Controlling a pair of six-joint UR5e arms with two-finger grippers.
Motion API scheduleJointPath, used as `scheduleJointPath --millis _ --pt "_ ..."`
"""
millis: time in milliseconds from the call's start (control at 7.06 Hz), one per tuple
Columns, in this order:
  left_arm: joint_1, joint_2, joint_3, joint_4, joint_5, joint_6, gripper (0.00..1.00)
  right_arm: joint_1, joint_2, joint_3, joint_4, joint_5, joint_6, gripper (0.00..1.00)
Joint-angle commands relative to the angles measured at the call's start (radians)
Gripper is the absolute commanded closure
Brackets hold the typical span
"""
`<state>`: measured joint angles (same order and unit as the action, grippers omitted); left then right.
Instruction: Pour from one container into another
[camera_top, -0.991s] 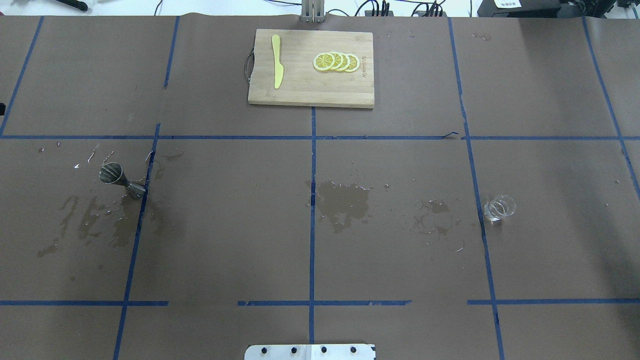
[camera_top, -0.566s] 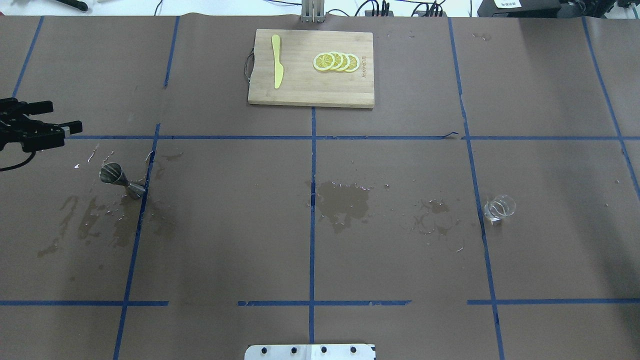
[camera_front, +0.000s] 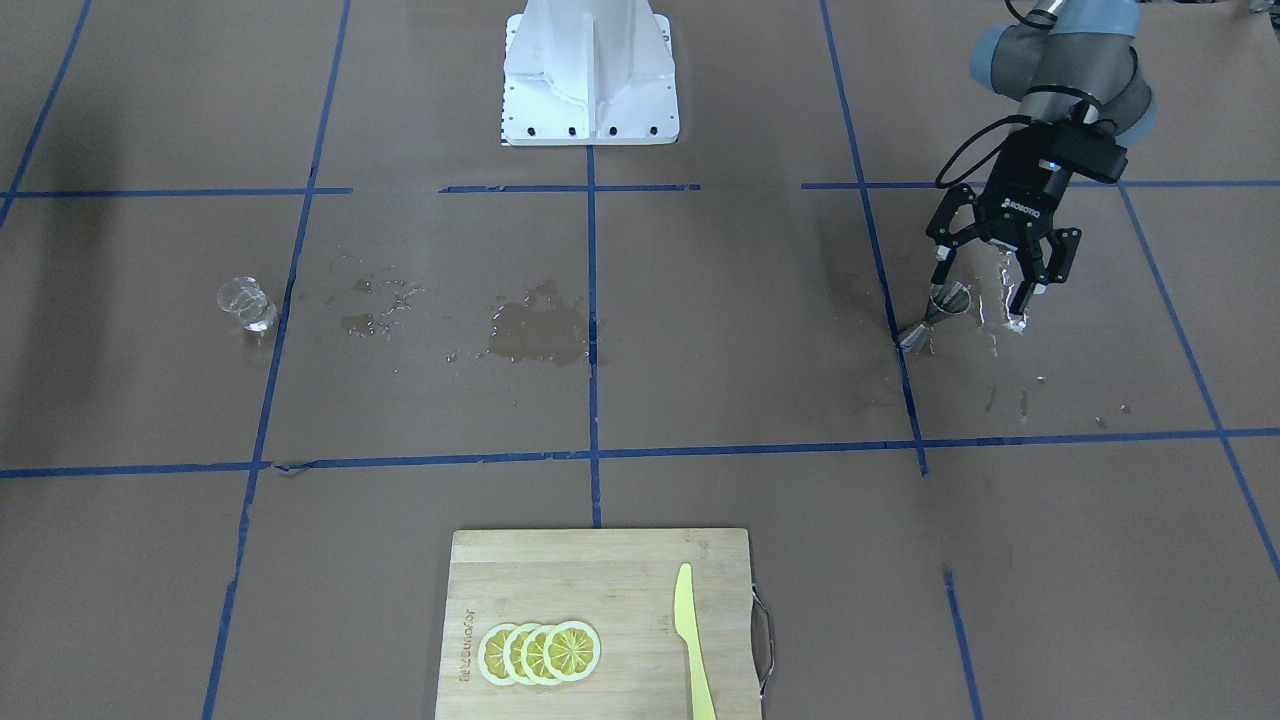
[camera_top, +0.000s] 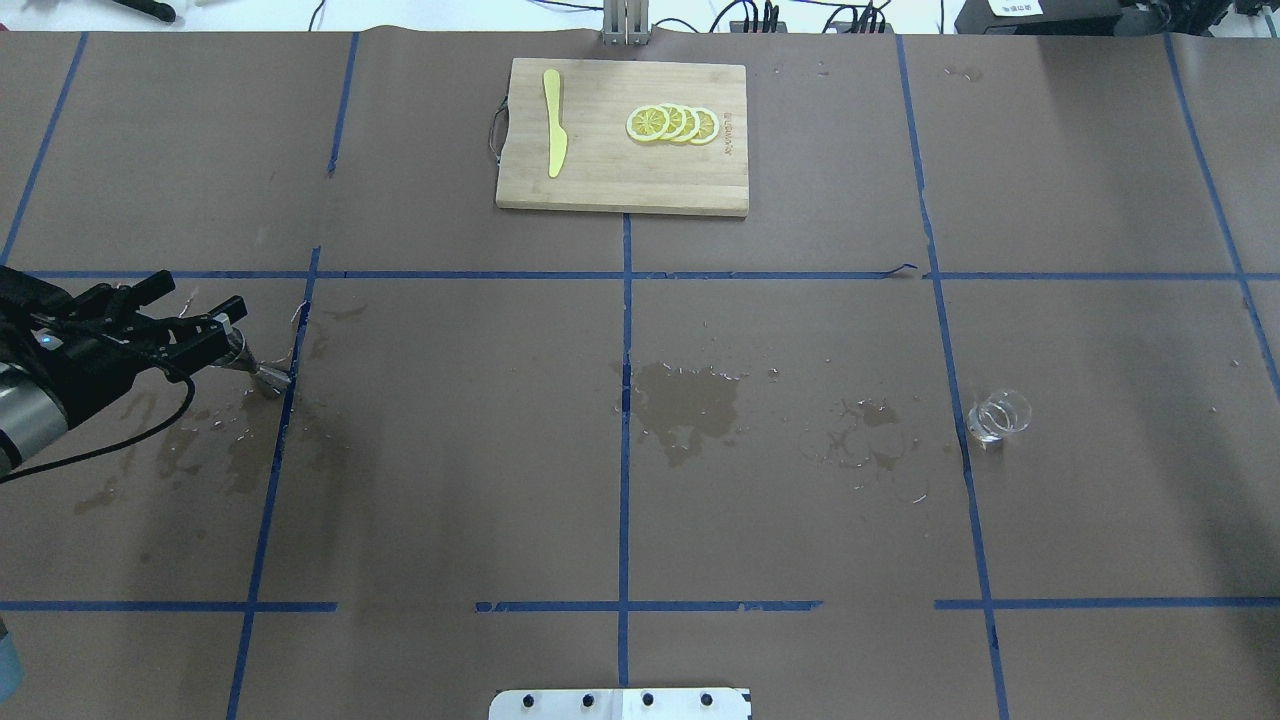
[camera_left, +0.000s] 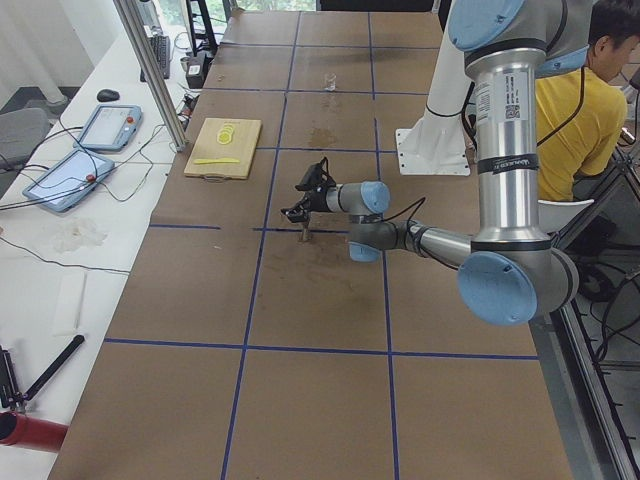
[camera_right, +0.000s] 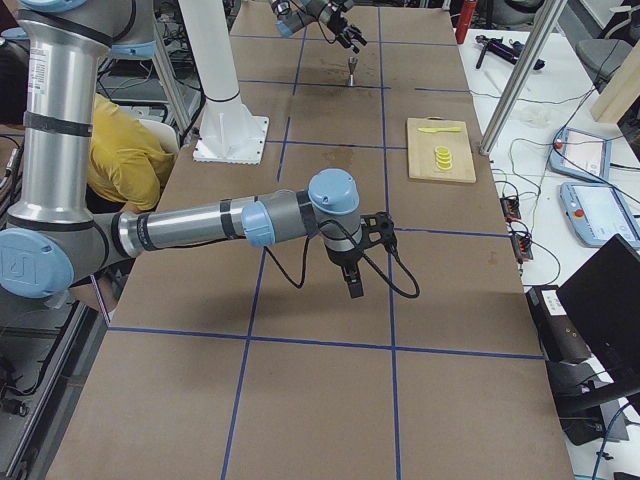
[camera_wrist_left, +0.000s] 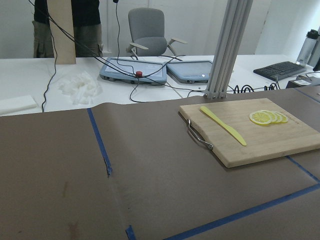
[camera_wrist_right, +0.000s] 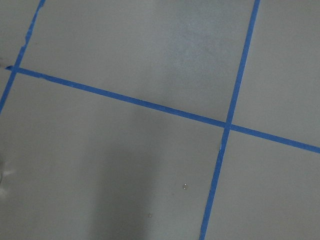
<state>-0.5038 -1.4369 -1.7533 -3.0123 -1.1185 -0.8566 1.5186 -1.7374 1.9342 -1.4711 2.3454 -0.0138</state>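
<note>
Well, my left gripper (camera_front: 982, 297) is spread wide and grips nothing. It is steeply tilted over the jigger (camera_front: 930, 320), which stands on my left side of the table (camera_front: 720, 300). The jigger's foot is against a blue tape line (camera_front: 905, 390) that runs from near to far. One finger (camera_front: 938, 262) is level with the jigger's upper cup and hides it from overhead; whether it touches the steel I cannot tell. White lettering on the black body above my fingers reads ROBOTIQ. The brown paper around the jigger is wet, with glinting drops.

My right gripper (camera_right: 353, 288) shows only in the side view from my right, over bare paper towards my right end of the table. From there I cannot tell whether its jaws are parted or closed. Its wrist camera sees just paper and crossed tape.

The beaker (camera_front: 245, 303) stands well off to my right, apart from both grippers, just right of another near-to-far tape line. Its printed marks are too faint to read. Between it and the jigger, by the middle line, lies a dark wet patch (camera_front: 535, 330).

At the far middle edge sits a wooden cutting board (camera_front: 620, 570). Four overlapping lemon slices (camera_front: 540, 652) lie on its right half and a yellow knife (camera_front: 692, 640) on its left. A burnt-in mark (camera_front: 466, 645) runs along its right end, too small to read. A person in a yellow shirt (camera_left: 585, 110) sits beside my base, off the table.
</note>
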Motion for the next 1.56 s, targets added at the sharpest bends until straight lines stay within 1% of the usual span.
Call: scheduleJointPath --millis 0,283,425,991,1416 --pt "0.117 0.003 0.021 0.001 0.182 -0.015 0.0 0.003 -0.001 0.0 0.0 0.0 0.0 0.0" --pt "0.174 0.001 0.066 0.001 0.27 -0.061 0.0 0.005 -0.001 0.0 0.0 0.0 0.0 0.0" --pt "0.185 0.001 0.084 0.001 0.288 -0.076 0.0 0.006 -0.001 0.0 0.0 0.0 0.0 0.0" --pt "0.215 -0.011 0.158 0.003 0.287 -0.078 0.0 0.006 -0.001 0.0 0.0 0.0 0.0 0.0" --pt "0.222 -0.066 0.218 0.004 0.289 -0.078 0.0 0.005 0.001 0.0 0.0 0.0 0.0 0.0"
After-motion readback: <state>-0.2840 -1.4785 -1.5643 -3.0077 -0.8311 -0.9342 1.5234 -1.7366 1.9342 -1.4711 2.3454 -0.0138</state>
